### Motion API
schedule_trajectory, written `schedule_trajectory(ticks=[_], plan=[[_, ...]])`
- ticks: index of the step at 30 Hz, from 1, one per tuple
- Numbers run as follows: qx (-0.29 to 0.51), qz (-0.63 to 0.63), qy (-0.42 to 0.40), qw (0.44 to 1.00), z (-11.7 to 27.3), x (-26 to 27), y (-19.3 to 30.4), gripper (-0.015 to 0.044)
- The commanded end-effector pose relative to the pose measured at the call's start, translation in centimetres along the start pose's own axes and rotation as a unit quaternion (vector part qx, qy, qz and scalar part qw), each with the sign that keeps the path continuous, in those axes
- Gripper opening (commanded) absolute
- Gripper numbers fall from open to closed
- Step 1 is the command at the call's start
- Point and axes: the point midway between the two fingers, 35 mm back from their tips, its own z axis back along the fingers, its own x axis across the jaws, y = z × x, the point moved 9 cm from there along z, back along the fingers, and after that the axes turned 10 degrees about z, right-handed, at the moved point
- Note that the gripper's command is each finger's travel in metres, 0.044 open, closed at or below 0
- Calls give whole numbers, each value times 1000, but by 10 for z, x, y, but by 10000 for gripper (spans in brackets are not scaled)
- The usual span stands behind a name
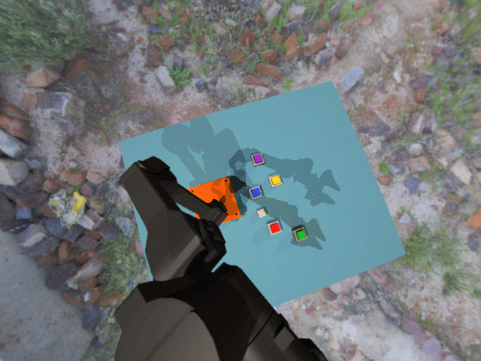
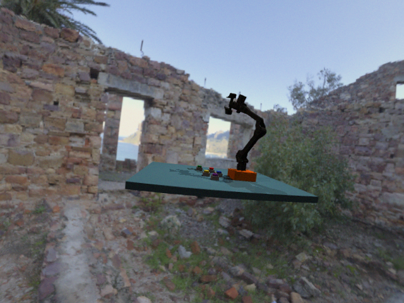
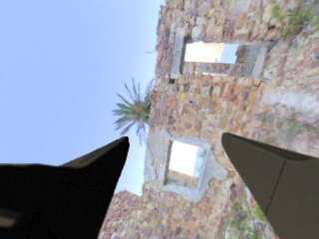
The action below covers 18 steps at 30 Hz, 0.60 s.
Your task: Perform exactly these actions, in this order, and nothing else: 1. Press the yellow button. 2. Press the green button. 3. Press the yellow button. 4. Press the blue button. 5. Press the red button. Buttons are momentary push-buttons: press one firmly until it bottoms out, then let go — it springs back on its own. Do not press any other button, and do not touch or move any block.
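The yellow button (image 1: 276, 180) (image 2: 206, 171), the blue button (image 1: 255, 192) (image 2: 219, 172), the red button (image 1: 274, 228) (image 2: 211, 168) and the green button (image 1: 301, 235) (image 2: 199, 166) sit in pale square housings on the teal table (image 1: 330, 116) (image 2: 163, 183). No finger touches them. My gripper (image 2: 228, 103) (image 3: 174, 139) is open and empty, high above the table, on the button side of the base in the exterior view. The wrist view shows only wall, sky and a palm between the fingers. In the top view the fingertips are not visible.
A purple button (image 1: 258, 158) (image 2: 214, 174) stands near the yellow and blue ones. A small beige block (image 1: 261, 212) lies between the blue and red buttons. The orange base (image 1: 207, 192) (image 2: 243, 175) is beside the group. The raised arm covers the lower left of the top view.
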Motion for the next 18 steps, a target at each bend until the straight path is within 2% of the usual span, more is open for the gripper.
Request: schedule_trajectory(ticks=[1, 10, 18], plan=[[101, 55, 71, 991, -22, -35, 41, 400], [332, 192, 159, 910, -29, -95, 142, 400], [538, 325, 167, 760, 10, -137, 232, 400]])
